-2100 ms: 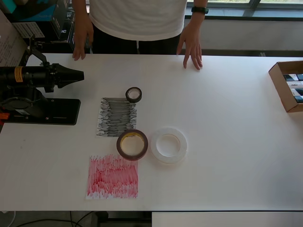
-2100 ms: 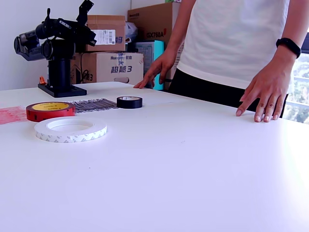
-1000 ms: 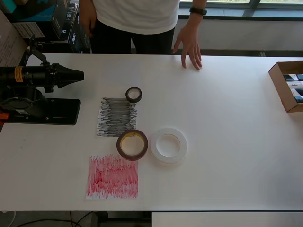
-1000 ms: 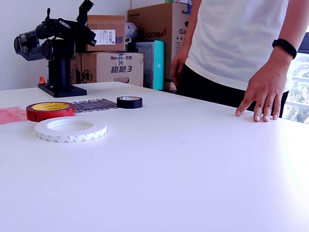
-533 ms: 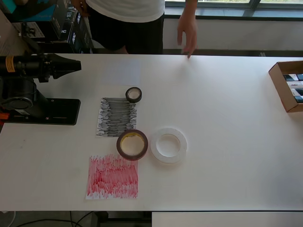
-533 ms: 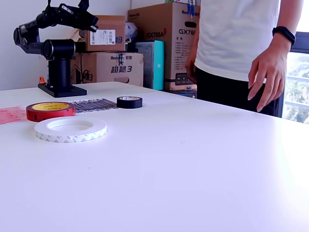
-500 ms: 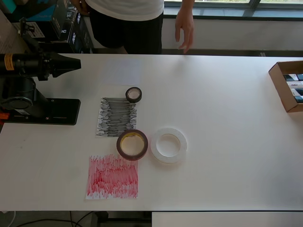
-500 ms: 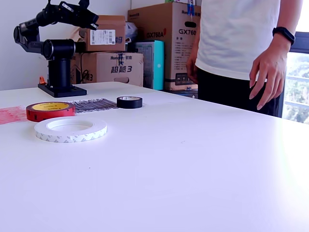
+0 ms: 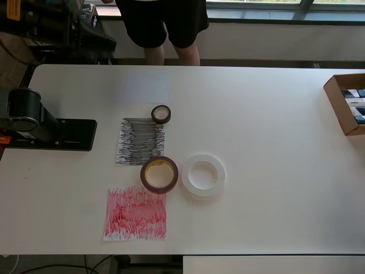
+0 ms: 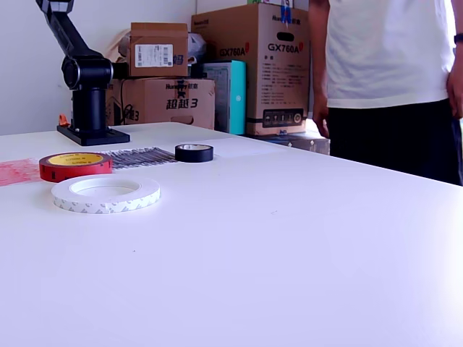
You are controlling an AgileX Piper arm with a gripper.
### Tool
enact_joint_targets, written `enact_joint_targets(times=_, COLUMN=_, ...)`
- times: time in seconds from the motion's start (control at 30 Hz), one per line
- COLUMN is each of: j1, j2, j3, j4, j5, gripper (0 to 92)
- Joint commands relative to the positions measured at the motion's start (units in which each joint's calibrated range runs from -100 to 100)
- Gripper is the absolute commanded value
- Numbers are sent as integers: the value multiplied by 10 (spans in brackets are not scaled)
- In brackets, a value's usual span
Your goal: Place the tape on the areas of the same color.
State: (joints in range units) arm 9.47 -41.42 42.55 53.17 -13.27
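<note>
A small black tape roll (image 9: 161, 114) (image 10: 194, 152) lies at the far right corner of the black scribbled area (image 9: 140, 141) (image 10: 141, 157). The reddish-brown roll (image 9: 159, 174) (image 10: 75, 166) touches that area's near right corner, just above the red scribbled area (image 9: 136, 213) (image 10: 16, 172). A large white roll (image 9: 203, 174) (image 10: 105, 194) lies on bare table beside it. A faint plain white area (image 9: 145, 88) sits beyond the black roll. The arm is raised; my gripper (image 9: 100, 41) is a dark blur at the overhead view's top left, far from all the tape.
The arm's black base (image 9: 48, 134) (image 10: 92, 94) stands at the overhead view's left. A person (image 9: 165, 23) (image 10: 391, 72) stands behind the far table edge. An open cardboard box (image 9: 347, 103) sits at the right edge. Stacked boxes (image 10: 246, 65) stand behind the table.
The arm has swung upward, carrying the gripper from above the base to the overhead view's top left. The person took both hands off the table and stepped back.
</note>
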Motion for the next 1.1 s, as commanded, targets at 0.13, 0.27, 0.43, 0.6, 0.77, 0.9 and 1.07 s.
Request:
enact_joint_targets(times=0.13, j1=-16, j2=463, j3=-332, j4=189, j5=118, gripper=2)
enact_joint_targets(times=0.27, j1=-28, j2=513, j3=-328, j4=189, j5=138, gripper=2)
enact_joint_targets(times=0.43, j1=-45, j2=580, j3=-328, j4=189, j5=144, gripper=2)
enact_joint_targets(times=0.6, j1=-51, j2=631, j3=-306, j4=181, j5=125, gripper=2)
enact_joint_targets(times=0.77, j1=-47, j2=636, j3=-236, j4=165, j5=59, gripper=2)
enact_joint_targets(times=0.9, j1=-54, j2=636, j3=-192, j4=129, j5=18, gripper=2)
enact_joint_targets(times=1.07, j1=-60, j2=635, j3=-163, j4=123, j5=-6, gripper=2)
